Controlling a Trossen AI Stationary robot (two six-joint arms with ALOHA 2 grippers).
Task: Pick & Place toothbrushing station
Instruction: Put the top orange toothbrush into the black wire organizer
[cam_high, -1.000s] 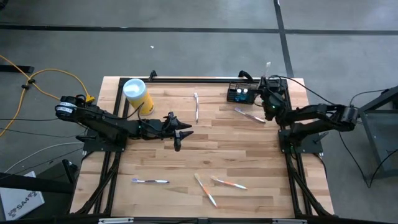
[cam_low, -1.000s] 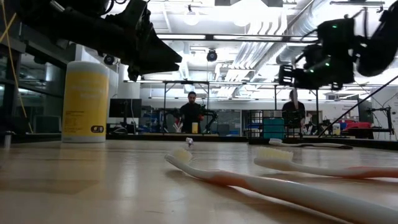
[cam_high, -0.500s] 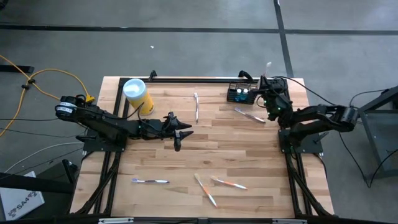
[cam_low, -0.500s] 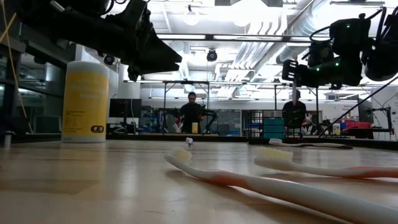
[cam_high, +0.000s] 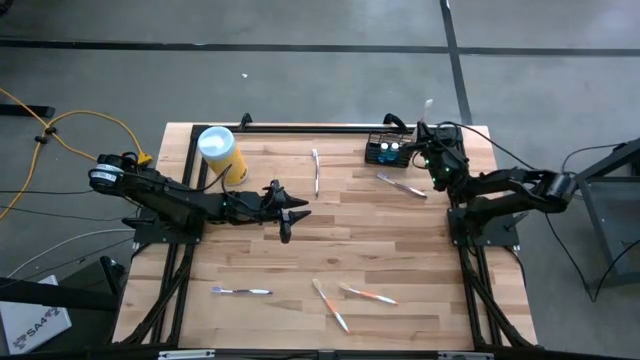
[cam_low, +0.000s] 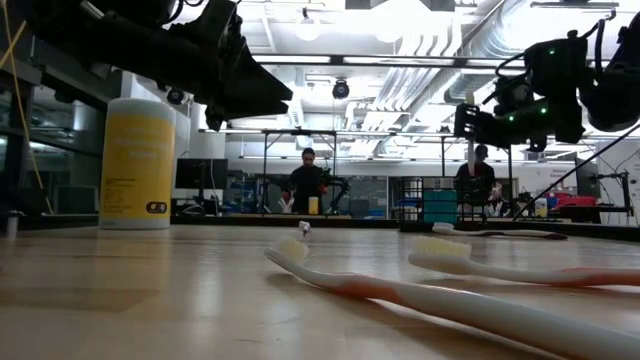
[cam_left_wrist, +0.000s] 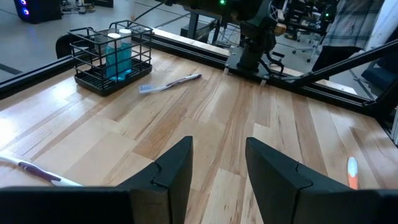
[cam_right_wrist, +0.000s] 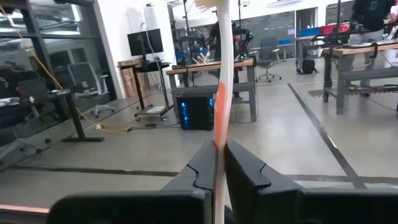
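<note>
Your right gripper (cam_high: 437, 160) has barely moved in the high view over the last second and still hangs at upper right, just beside the station (cam_high: 387, 150), its fingers (cam_right_wrist: 245, 171) pinched on a toothbrush (cam_right_wrist: 222, 87) that stands nearly upright, bristle end up. In the low view the gripper (cam_low: 480, 122) has tipped slightly and sits high at right. The tipping looks like lining the brush up over a compartment rather than a retreat, so I judge the drop-in is next; mind the wire walls, since the handle must go in straight. The station sits at the upper right of the tabletop (cam_high: 330, 250), with blue items inside. Your left gripper (cam_high: 287, 215) has not moved: it waits left of centre, fingers (cam_left_wrist: 174, 171) spread, holding nothing. Other brushes lie loose on the tabletop
</note>
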